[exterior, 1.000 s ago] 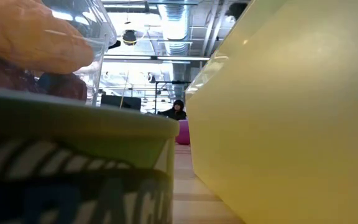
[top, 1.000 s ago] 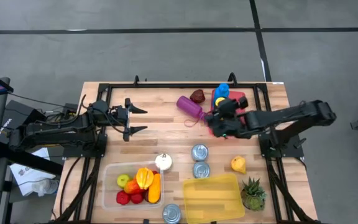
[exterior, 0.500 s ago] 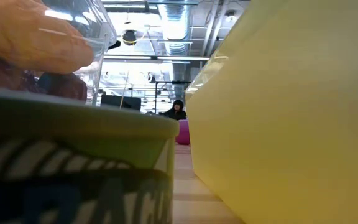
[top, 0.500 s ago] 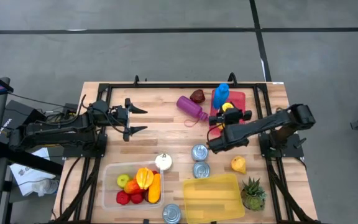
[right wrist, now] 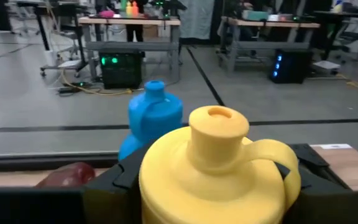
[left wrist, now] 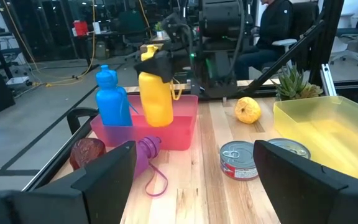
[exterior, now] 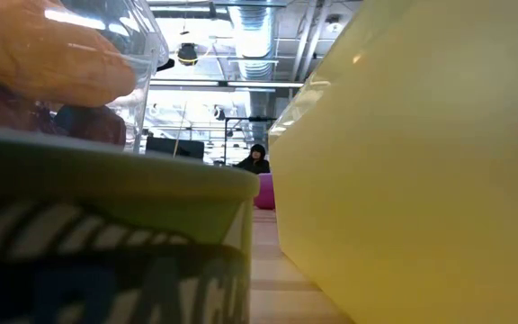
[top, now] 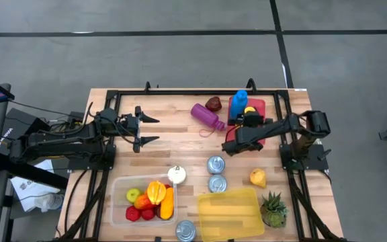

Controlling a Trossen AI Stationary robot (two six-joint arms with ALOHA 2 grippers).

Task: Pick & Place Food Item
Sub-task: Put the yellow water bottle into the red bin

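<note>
The right tool grips a yellow bottle at its shoulder, its fingers pressed to either side in its own wrist view, and holds it over the pink tray at the far right of the worktop, just beside the blue bottle that stands in that tray. A second ago this arm lay stretched across the tray toward the purple bottle; half a second ago it was swinging back with the yellow cap showing, and now the elbow is folded in close to its base — the bottle has come down and rides with the tool. A bottle is no food, so I judge the task's own thing, likely the lemon lying near-right beside the cans, is untouched, as is the fruit tub — this looks like clearing or a detour. The left tool waits open over the far left, unmoved across all three views.
</note>
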